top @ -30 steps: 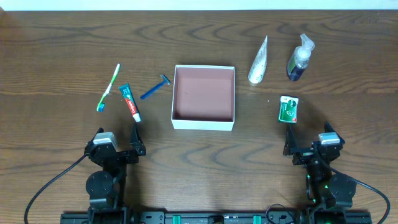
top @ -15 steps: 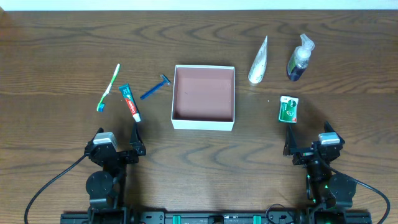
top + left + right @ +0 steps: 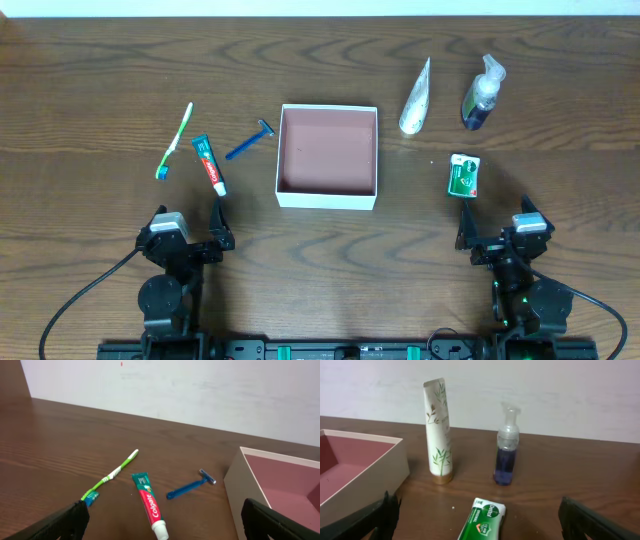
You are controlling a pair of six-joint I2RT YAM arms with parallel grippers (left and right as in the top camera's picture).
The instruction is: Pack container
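Jaws wide on left gripper (image 3: 190,225) and right gripper (image 3: 497,228), both empty. One each: container (image 3: 327,198), toothbrush (image 3: 176,140), toothpaste (image 3: 209,165), razor (image 3: 250,141), tube (image 3: 415,97), pump bottle (image 3: 480,95), packet (image 3: 463,175).

Left arm (image 3: 165,262) folded low, jaws wide apart, right arm (image 3: 522,262) folded low, jaws wide apart

Overhead: high above table (image 3: 100,60), looking straight down, far enough for whole layout in frame. Left wrist: low, close to table, facing wall (image 3: 200,390); sees toothbrush (image 3: 111,476), razor (image 3: 190,488), box (image 3: 240,495) at right edge. Right wrist: same low height, facing same wall; sees tube (image 3: 438,435), bottle (image 3: 506,450), box at left edge. Box is only overlap between wrist views. Overhead covers both.
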